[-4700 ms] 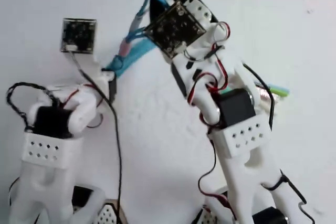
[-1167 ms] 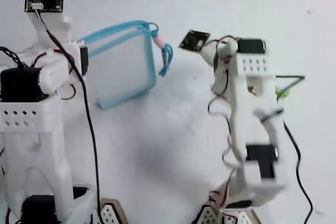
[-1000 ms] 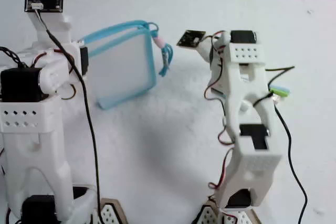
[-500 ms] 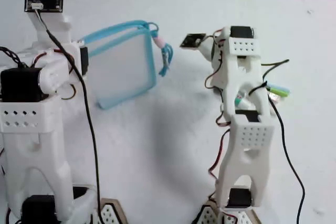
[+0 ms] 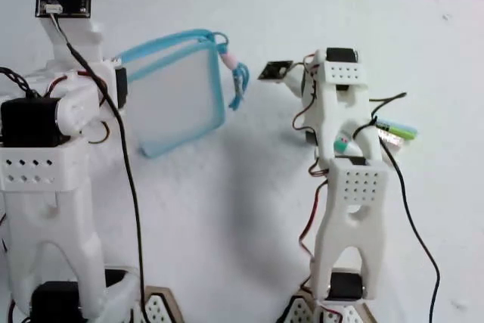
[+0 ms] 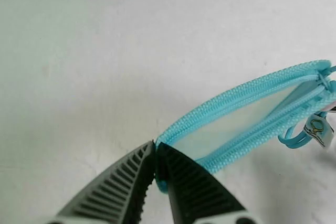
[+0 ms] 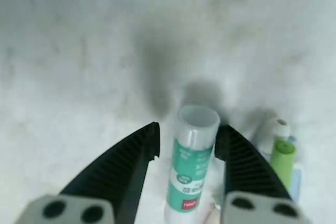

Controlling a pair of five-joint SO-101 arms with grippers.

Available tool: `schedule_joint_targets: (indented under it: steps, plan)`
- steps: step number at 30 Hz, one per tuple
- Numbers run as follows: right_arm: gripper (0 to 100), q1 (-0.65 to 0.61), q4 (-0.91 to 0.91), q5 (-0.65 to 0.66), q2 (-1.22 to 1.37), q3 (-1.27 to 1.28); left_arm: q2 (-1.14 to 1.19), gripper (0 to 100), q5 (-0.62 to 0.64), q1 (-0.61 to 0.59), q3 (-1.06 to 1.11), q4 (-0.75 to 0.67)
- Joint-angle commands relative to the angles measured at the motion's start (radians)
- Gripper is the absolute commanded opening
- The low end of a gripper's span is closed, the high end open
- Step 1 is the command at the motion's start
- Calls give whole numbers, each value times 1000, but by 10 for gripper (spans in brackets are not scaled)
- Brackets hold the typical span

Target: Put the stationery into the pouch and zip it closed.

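The glue stick [image 7: 191,166] lies on the worktop [image 7: 79,51] right between the right gripper's [image 7: 187,132] spread fingers, with a green pen [image 7: 283,162] just outside one finger. It is best to drop straight down and close on the barrel's middle — not the cap — without nudging the pen. The pouch [image 6: 247,119] sits well off, mouth gaping, with the left gripper [image 6: 155,150] pinched tight on its corner.

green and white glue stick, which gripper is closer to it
Right. The right gripper is open and straddles the green and white plastic glue stick; the left gripper is away from it, shut on a corner of the clear blue-edged pouch.
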Motion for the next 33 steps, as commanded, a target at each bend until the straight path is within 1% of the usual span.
schedule_joint_targets:
  steps: [1, 4, 7, 8, 10, 12, 15, 17, 21, 23, 27, 31, 33]
  plan:
    - [168, 7, -28, 9, 31, 2, 16, 24, 8, 10, 6, -5]
    - [139, 13, -42, 9, 45, 0, 16, 24, 8, 7, 6, -5]
    - [30, 13, -27, 3, 30, 0, 16, 24, 8, 5, 6, -5]
    - [8, 12, -19, 3, 21, 0, 16, 24, 8, 5, 6, -5]
    - [33, 13, -19, 2, -8, 0, 16, 24, 8, 5, 6, -5]
    - [15, 13, -10, 2, -54, 0, 16, 24, 8, 5, 6, -5]
    - [18, 7, 48, 0, -147, 0, 15, 24, 8, 5, 5, -5]
    - [17, -2, 90, -38, -222, 2, 15, 24, 8, 7, 5, -5]
    - [17, -2, 96, -230, -397, 29, 15, 24, 8, 5, 5, -5]
    - [17, -2, 97, -324, -509, 84, 15, 24, 8, 5, 5, -5]
    - [17, -10, 96, -548, -786, 293, 13, 24, 8, 4, 5, -5]
    - [17, -8, 94, -835, -1073, 539, 12, 24, 8, 4, 5, -5]
    - [17, -4, 94, -944, -1225, 655, 13, 24, 8, 4, 5, -5]
